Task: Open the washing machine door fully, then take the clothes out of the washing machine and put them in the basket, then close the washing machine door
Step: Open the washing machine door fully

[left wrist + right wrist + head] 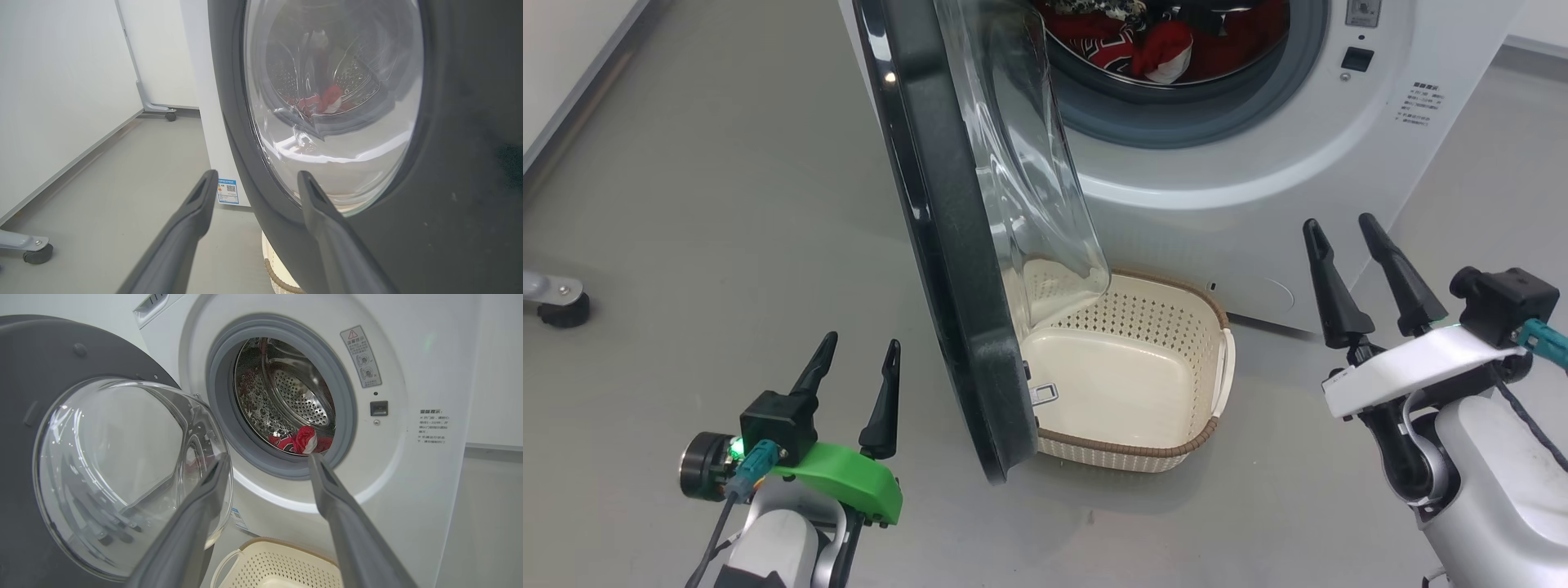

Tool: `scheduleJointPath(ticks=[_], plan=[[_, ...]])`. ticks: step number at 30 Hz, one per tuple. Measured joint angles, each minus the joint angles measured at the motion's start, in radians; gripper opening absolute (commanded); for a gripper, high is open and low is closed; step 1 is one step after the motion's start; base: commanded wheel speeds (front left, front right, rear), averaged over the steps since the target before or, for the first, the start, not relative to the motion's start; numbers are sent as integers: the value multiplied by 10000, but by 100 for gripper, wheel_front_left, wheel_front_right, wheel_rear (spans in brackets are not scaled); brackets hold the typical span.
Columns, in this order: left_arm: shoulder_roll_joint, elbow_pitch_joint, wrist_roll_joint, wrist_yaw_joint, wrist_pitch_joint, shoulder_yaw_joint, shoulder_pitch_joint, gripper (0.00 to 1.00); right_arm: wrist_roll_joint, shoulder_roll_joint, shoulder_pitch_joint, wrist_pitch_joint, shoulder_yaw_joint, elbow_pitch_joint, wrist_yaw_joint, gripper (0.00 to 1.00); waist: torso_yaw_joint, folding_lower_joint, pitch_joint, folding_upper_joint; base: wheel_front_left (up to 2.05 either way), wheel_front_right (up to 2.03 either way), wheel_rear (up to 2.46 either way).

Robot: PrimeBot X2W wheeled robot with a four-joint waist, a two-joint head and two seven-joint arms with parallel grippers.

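Looking down from the head, you see the washing machine door (pixel 947 245) swung out edge-on towards you, its black rim running from the far top to a near bottom corner that overlaps the basket (pixel 1127 447)'s left end. The glass bowl bulges right, towards the washing machine (pixel 1258 188), and overlaps the left edge of the grey gasket (pixel 1176 122).

The clothes (pixel 1160 41) lie red in the bottom of the drum, just behind the gasket's lip. The basket sits on the floor (pixel 727 204) right of the door and close before the machine's lower front, its brown rim nearest you.

Your left hand (pixel 863 339) hangs left of the door with a strip of floor between, fingers spread and grasping nothing. Wide floor lies open to its left, as far as a caster (pixel 560 306) at the far left edge.

Your right hand (pixel 1338 220) is right of the basket, near the machine's lower right front, released and holding nothing.
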Motion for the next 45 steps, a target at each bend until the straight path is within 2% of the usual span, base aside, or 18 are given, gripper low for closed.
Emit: scheduleJointPath(ticks=[4, 11, 16, 21, 32, 45], plan=[[0, 15, 0, 0, 0, 0, 0, 100, -1246, -84, 14, -1058, 2, 566, -111, 100, -3, 0, -24, 0, 0, 0, 0], [2, 46, 0, 0, 0, 6, 2, 100, -2441, 217, 279, -652, 48, 1124, -986, 100, 8, 0, -48, 0, 0, 0, 0], [2, 52, -2, 0, 0, 13, 5, 100, -2738, 748, 420, -583, -211, 1124, -1175, 100, -1, 0, -20, 0, 0, 0, 0], [0, 54, -4, 0, 0, 21, 5, 100, -3292, 951, 422, -583, -454, 1011, -1344, 100, -24, 0, 10, 0, 0, 0, 0], [0, 86, -79, 0, 0, 19, 10, 100, -4105, 1210, 648, -583, -759, 991, -1352, 100, -74, 0, 12, 0, 0, 0, 0], [0, 163, -90, 2, 0, 10, 24, 100, -4403, 1557, 851, -583, -1198, 1026, -1235, 100, -96, 0, -19, 0, 0, 0, 0]])
